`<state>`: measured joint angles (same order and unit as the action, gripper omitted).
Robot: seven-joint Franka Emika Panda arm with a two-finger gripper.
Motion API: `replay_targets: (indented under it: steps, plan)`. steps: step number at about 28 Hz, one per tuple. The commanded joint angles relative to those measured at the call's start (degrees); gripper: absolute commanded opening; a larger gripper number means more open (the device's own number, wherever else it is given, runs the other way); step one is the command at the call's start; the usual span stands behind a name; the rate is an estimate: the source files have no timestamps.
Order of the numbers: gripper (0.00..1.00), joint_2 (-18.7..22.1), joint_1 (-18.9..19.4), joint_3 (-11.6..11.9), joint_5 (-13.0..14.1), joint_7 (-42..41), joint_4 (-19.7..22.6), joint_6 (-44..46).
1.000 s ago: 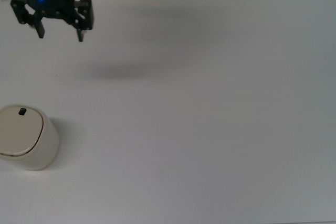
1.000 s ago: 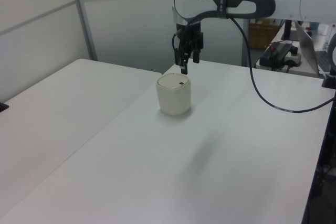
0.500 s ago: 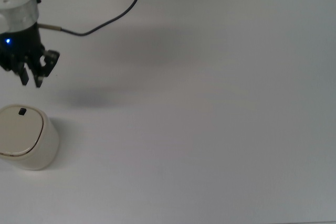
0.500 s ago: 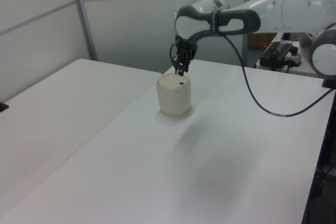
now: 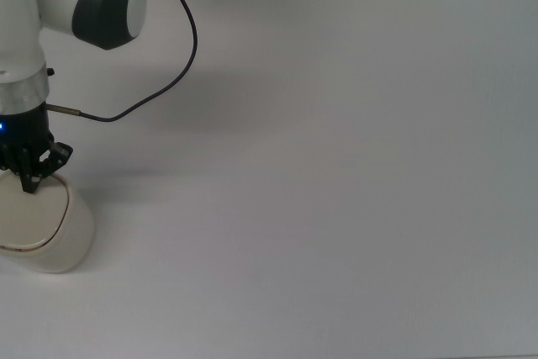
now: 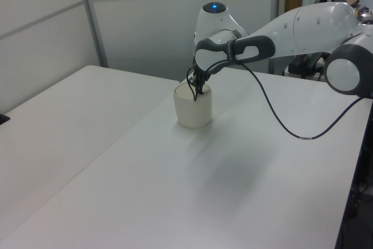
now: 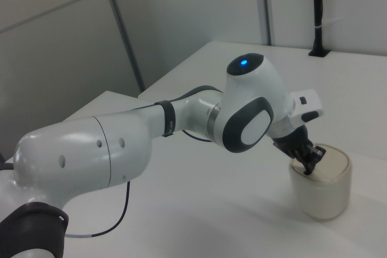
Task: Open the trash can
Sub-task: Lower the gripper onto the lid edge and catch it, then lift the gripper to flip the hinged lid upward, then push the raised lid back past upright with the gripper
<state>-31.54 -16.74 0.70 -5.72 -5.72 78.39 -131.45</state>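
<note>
Standing at the top view's left edge of the white worktop (image 5: pixel 336 166), the trash can (image 5: pixel 59 241) is seen with its lid down, so the opening has not yet been achieved. The pincer (image 5: pixel 30 184) is held with its tips on or just over the lid's far rim, where the button is judged to lie beneath it; the button itself is hidden. The fingers appear drawn together to a single point, with nothing grasped between them.

Several failures can be foreseen. If the tips are set slightly off the button, the lid would only be pressed on its plain surface and would not be released. If the push is given at a slant, the light can might be tipped or slid across the worktop. The lid's upward swing might also be blocked by the pincer above it.
</note>
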Motion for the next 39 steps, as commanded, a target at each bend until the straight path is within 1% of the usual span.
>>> replay_targets:
  steps: [1,3,6,8,10,12,13,14,15,16,19,21,26,29,33,39]
  plan:
    - [0.0,0.1,0.3,0.5,-1.1,1.4,1.1,-0.4]
    - [0.0,0.8,0.2,0.5,-0.6,1.4,1.0,-0.2]
    - [0.0,3.8,-0.6,0.4,1.8,1.2,1.1,1.1]
    - [0.0,5.3,-0.6,0.4,3.3,1.0,1.1,2.9]
    - [0.0,7.0,-0.5,0.1,3.8,0.7,0.9,6.3]
    - [0.04,8.2,-0.2,-0.1,3.9,0.8,0.9,8.3]
    - [0.08,8.7,-0.1,-0.2,3.9,0.8,0.9,9.3]
    - [0.15,9.2,0.0,-0.2,3.9,0.8,0.9,10.3]
    - [0.26,9.7,0.2,-0.2,3.9,0.8,0.9,11.4]
    - [0.54,10.7,0.6,-0.3,3.9,0.8,0.8,13.7]
    - [1.0,12.0,1.4,-0.3,4.0,0.9,0.6,17.4]
    - [1.0,13.2,2.1,-0.4,4.0,0.9,0.5,20.3]
    - [1.0,14.7,3.9,-0.4,3.9,0.9,0.5,23.1]
    - [1.0,15.6,5.2,-0.4,3.9,0.8,0.5,26.2]
    - [1.0,16.2,8.3,-0.3,3.0,0.8,0.4,30.1]
    - [1.0,16.2,10.8,-0.3,2.7,0.7,0.5,34.3]
